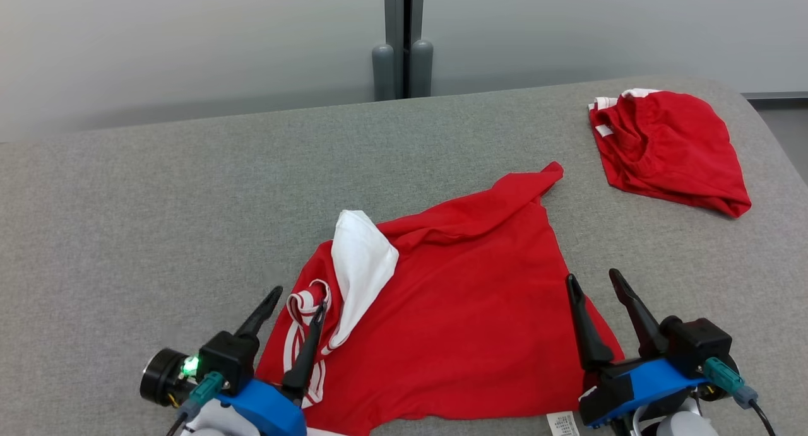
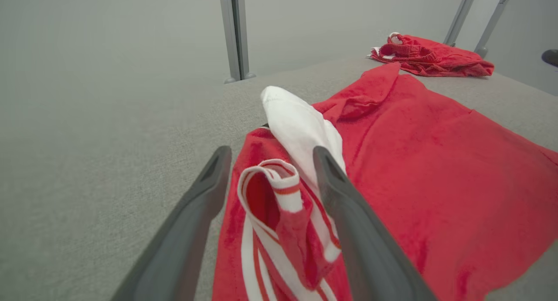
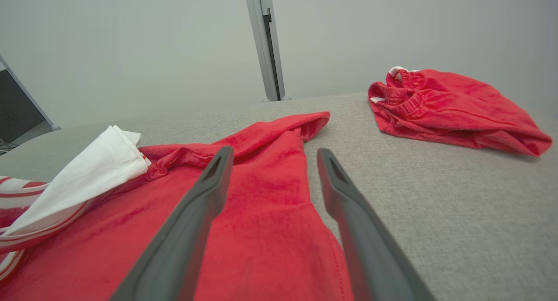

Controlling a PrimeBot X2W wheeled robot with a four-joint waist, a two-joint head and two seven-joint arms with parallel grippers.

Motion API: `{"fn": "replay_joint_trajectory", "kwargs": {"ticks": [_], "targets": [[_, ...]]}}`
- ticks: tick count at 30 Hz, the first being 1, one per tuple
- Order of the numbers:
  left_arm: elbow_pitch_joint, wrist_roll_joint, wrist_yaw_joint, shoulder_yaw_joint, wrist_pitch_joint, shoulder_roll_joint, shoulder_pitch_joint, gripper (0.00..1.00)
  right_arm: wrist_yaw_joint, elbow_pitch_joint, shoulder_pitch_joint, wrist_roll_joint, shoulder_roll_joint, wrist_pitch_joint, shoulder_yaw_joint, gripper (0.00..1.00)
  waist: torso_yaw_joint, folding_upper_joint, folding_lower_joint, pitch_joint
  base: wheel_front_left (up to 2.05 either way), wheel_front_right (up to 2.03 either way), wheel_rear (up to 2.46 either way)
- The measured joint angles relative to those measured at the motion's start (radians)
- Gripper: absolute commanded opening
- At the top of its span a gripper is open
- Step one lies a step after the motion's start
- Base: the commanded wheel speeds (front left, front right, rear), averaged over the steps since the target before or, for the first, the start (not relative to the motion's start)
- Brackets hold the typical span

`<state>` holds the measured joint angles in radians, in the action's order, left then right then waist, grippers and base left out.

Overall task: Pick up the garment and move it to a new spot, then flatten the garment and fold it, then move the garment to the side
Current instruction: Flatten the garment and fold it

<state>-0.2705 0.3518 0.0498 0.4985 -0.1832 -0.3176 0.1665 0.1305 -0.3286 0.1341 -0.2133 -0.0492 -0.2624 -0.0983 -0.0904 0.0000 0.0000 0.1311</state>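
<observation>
Garment [image 1: 454,310]: a red T-shirt, lying mostly spread on the near middle of the grey fabric surface [image 1: 158,221]. The body is fairly flat. One red corner is bunched into a point toward the far right. The white sleeve [image 1: 363,259] is folded over onto the red cloth on the left side. The striped collar [image 1: 306,303], red and white, stands up crumpled at the near left corner. A small white label [image 1: 562,423] shows at the near hem.

Left claw [image 1: 300,298]: fingers spread wide, low over the collar corner. In the left wrist view the collar loop [image 2: 270,183] rises between the two dark fingers [image 2: 348,214], and neither finger pinches it.

Right claw [image 1: 593,276]: fingers spread, pinching nothing, at the shirt's near right edge. In the right wrist view one finger [image 3: 196,214] lies over red cloth and the other sits over the hem line, next to bare grey.

A second red garment [image 1: 669,149], rumpled with a white trim edge, lies at the far right of the surface, well apart from the shirt.

Beyond the far edge are a pale wall and a grey vertical post [image 1: 404,38].
</observation>
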Motion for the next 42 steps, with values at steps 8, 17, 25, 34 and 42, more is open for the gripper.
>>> {"fn": "replay_joint_trajectory", "kwargs": {"ticks": [8, 17, 25, 34, 42], "targets": [[-0.045, 0.0, 0.004, 0.044, 0.037, 0.008, -0.038, 1.0, 0.0, 0.001, -0.001, -0.001, 0.0, 0.0, 0.003, 1.0, 0.005, 0.0, 0.0, 0.003, 0.0, 0.0, 0.0], [-0.147, 0.033, 0.029, 0.06, 0.04, 0.05, 0.022, 0.0, 0.0, -0.001, 0.003, 0.003, 0.0, 0.0, -0.011, 1.0, -0.005, 0.0, 0.0, 0.01, 0.0, 0.0, 0.0], [-0.232, 0.061, 0.041, 0.018, -0.018, 0.064, 0.151, 0.0, 0.0, -0.005, 0.003, 0.012, 0.0, 0.0, 0.005, 1.0, -0.006, 0.0, 0.0, 0.005, 0.0, 0.0, 0.0], [-0.299, 0.089, 0.052, -0.036, -0.043, 0.054, 0.326, 0.0, 0.0, -0.004, 0.013, 0.021, 0.0, 0.0, 0.006, 1.0, -0.006, 0.0, 0.0, 0.019, 0.0, 0.0, 0.0], [-0.428, 0.098, 0.07, -0.031, -0.045, 0.04, 0.492, 0.0, 0.0, 0.002, 0.032, 0.026, 0.0, 0.0, 0.012, 1.0, -0.041, 0.0, 0.0001, 0.06, 0.0, 0.0, 0.0]]}}
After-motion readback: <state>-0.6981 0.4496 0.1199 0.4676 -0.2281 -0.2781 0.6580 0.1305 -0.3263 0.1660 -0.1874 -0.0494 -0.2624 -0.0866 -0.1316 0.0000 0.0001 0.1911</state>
